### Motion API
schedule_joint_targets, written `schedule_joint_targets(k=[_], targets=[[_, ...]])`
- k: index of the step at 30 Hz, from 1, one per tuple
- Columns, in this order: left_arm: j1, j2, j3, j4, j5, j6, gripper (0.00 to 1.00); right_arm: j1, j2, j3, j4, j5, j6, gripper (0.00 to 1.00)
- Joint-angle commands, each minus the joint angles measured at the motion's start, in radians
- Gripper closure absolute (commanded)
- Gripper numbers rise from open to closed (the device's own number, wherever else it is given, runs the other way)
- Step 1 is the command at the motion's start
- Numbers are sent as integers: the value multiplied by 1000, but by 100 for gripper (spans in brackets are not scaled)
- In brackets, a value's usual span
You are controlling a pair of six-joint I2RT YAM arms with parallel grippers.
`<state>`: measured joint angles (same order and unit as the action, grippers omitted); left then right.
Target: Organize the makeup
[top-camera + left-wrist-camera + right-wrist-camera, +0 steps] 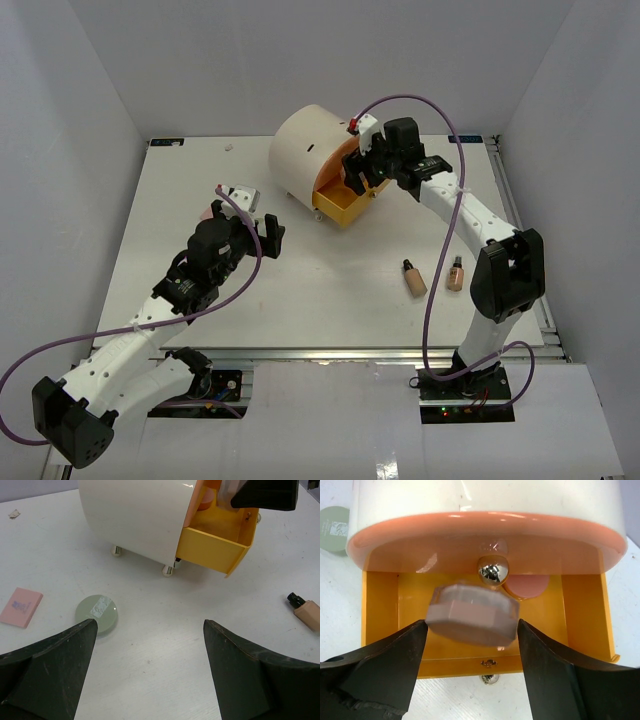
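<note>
My right gripper (471,626) hovers over the open orange-yellow drawer (580,610) of the cream cylindrical box (305,155). Its fingers are spread. A pale pink octagonal jar (470,611) sits blurred between them, seemingly loose, above the drawer floor. A pink round compact (527,585) lies at the back of the drawer. Two tan bottles with black caps (413,278) (455,273) lie on the table to the right; one shows in the left wrist view (306,614). My left gripper (149,625) is open and empty above the table. A green round compact (97,613) lies just left of it.
A pink square piece (21,606) lies on the table left of the green compact. The box stands on small feet (167,570) at the back centre. A silver knob (492,570) sits on the closed drawer front above the open drawer.
</note>
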<state>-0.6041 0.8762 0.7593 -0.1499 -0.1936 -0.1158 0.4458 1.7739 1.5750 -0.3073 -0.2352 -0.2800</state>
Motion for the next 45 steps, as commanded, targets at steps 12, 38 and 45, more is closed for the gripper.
schedule_joint_targets(k=[12, 38, 45], targets=[[1, 60, 9, -9, 4, 7, 2, 4, -206, -102, 36, -29, -39, 12], [298, 789, 359, -135, 161, -143, 2, -365, -797, -776, 383, -811, 55, 10], [297, 885, 427, -180, 86, -120, 2, -365, -800, -777, 383, -813, 53, 10]])
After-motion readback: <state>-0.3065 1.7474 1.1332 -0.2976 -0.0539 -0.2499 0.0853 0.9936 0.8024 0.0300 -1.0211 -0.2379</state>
